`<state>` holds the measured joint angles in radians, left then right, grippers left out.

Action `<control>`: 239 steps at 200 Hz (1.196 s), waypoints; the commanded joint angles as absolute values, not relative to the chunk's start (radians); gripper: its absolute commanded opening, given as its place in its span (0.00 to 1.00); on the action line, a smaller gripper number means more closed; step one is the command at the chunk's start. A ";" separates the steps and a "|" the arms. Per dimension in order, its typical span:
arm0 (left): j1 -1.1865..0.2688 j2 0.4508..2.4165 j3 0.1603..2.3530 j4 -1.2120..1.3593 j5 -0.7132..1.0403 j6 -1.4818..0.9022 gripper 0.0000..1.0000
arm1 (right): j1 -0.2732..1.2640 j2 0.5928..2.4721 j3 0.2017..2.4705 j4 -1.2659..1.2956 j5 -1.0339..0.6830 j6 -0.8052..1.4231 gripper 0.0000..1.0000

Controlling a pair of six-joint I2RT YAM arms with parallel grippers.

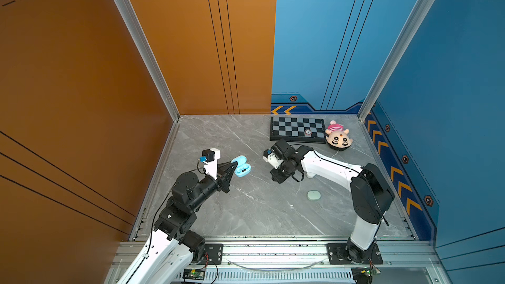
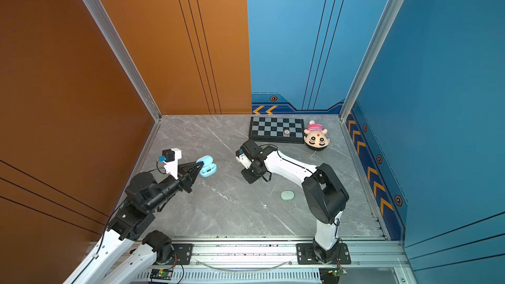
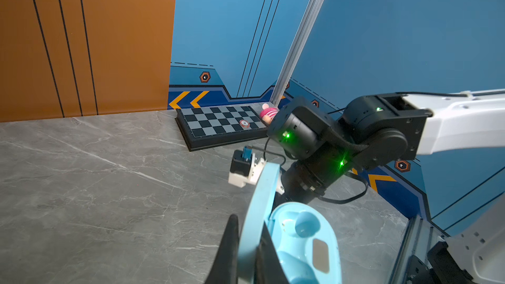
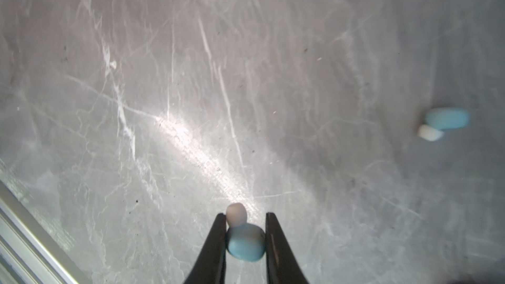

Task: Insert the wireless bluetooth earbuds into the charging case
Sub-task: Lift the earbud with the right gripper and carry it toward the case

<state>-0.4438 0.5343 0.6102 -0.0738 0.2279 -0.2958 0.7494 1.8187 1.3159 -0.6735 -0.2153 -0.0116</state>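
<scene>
Right gripper (image 4: 245, 214) pinches a small pale-blue plastic earbud (image 4: 246, 243) by its rounded, slick body, so it may twist or squirt out between the jaws. Left gripper (image 3: 247, 224) is clamped on the lid (image 3: 262, 187) of the open pale-blue pebble-shaped case (image 3: 300, 230), well apart; the case could tip when pressed.

The left arm (image 1: 191, 189) stands at about 7 o'clock of the tabletop (image 1: 259, 214) and reaches high toward 1 o'clock. The left gripper (image 1: 234, 165) lies nearly level, its jaws pinched on the raised lid of the charging case (image 1: 243, 171). The right arm (image 1: 328, 166), based at 5 o'clock, folds at the elbow with its forearm running toward 10 o'clock and its wrist bent down. The right gripper (image 4: 246, 228) points at the tabletop, clamping a blue earbud (image 4: 246, 243).
</scene>
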 commanded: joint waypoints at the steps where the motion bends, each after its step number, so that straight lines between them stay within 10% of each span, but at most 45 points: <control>1: -0.434 0.511 0.664 -0.165 0.244 -0.257 0.00 | 0.788 1.808 1.275 -0.722 -0.264 -0.096 0.21; 126: -0.433 0.555 0.705 -0.202 0.270 -0.238 0.00 | 0.767 1.779 1.275 -0.713 -0.113 -0.053 0.43; 239: -0.431 0.543 0.661 -0.197 0.297 -0.239 0.00 | 0.549 1.426 1.122 -0.884 -0.155 0.891 0.42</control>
<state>-0.4397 0.5575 0.6834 -0.2134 0.2665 -0.2424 0.5449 1.4506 1.1923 -0.7593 -0.1532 0.5941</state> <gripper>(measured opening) 0.100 0.406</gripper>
